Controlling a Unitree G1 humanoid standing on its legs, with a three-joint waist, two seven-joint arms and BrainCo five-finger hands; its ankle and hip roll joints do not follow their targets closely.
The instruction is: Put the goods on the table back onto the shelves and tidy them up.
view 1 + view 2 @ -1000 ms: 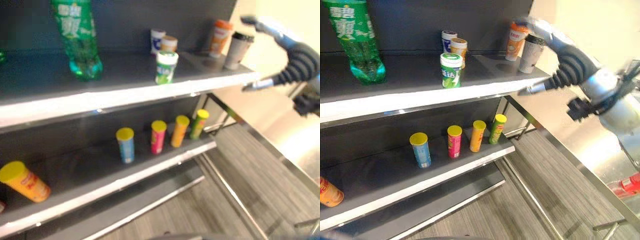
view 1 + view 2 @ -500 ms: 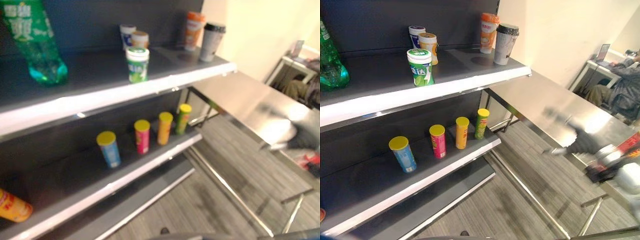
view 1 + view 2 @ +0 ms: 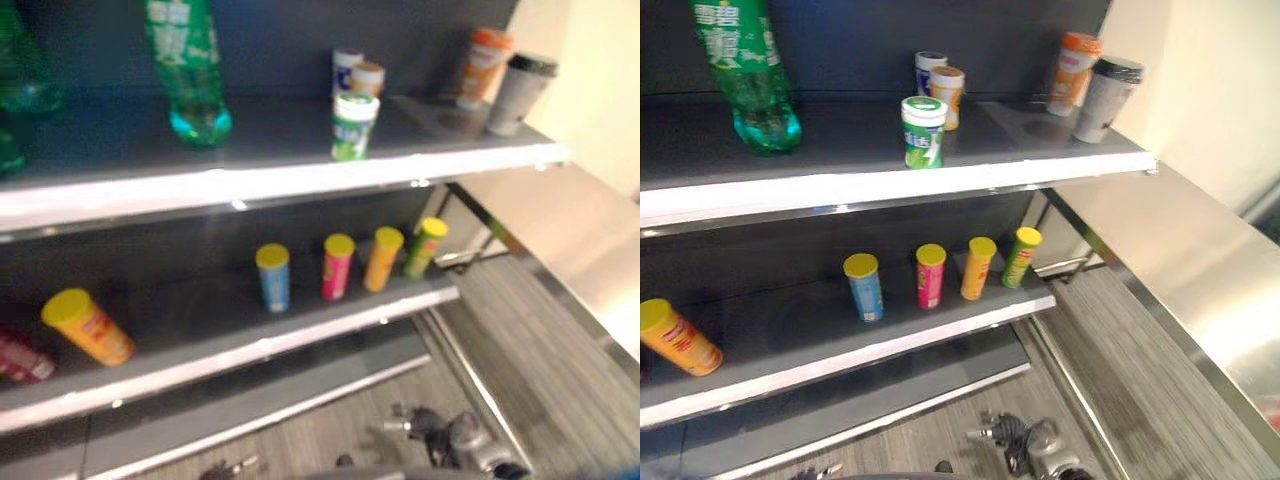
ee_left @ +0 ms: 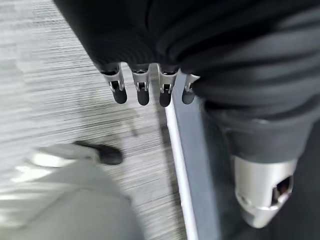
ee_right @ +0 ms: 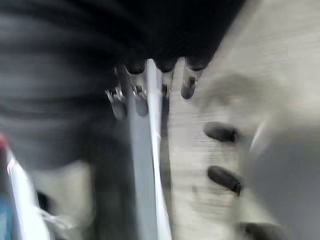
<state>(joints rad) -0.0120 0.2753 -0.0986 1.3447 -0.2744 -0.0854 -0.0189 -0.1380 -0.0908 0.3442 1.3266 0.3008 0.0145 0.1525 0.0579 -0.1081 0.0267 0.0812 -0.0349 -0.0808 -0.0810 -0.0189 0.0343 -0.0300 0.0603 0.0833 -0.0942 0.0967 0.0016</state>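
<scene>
Standing on the upper shelf (image 3: pixel 890 185): green soda bottle (image 3: pixel 748 70) toward its left end, a green-and-white gum jar (image 3: pixel 923 131) near the front edge at mid-shelf, two small canisters, one white (image 3: pixel 929 68) and one tan-lidded (image 3: pixel 948 95), just behind it by the back panel, then an orange cup (image 3: pixel 1074 72) and a grey cup with a black lid (image 3: pixel 1105 98) side by side at the right end. Lower shelf (image 3: pixel 840 360) carries four upright yellow-lidded tubes in a row toward its right end: blue tube (image 3: pixel 864 287), pink tube (image 3: pixel 930 277), orange tube (image 3: pixel 977 268), green tube (image 3: pixel 1020 257). A fifth, an orange-yellow tube (image 3: pixel 675 336), stands upright toward the left, well apart from the row. Steel table (image 3: pixel 1200 290) butts against the shelves' right corner; its visible top is bare. Left hand (image 4: pixel 145 85) hangs over grey striped floor (image 4: pixel 60 105), fingers straight, side by side, gripping nothing. Right hand (image 5: pixel 150 82) is too smeared, can't tell its fingers' state; dark-tipped fingers point down beside a pale vertical edge.
</scene>
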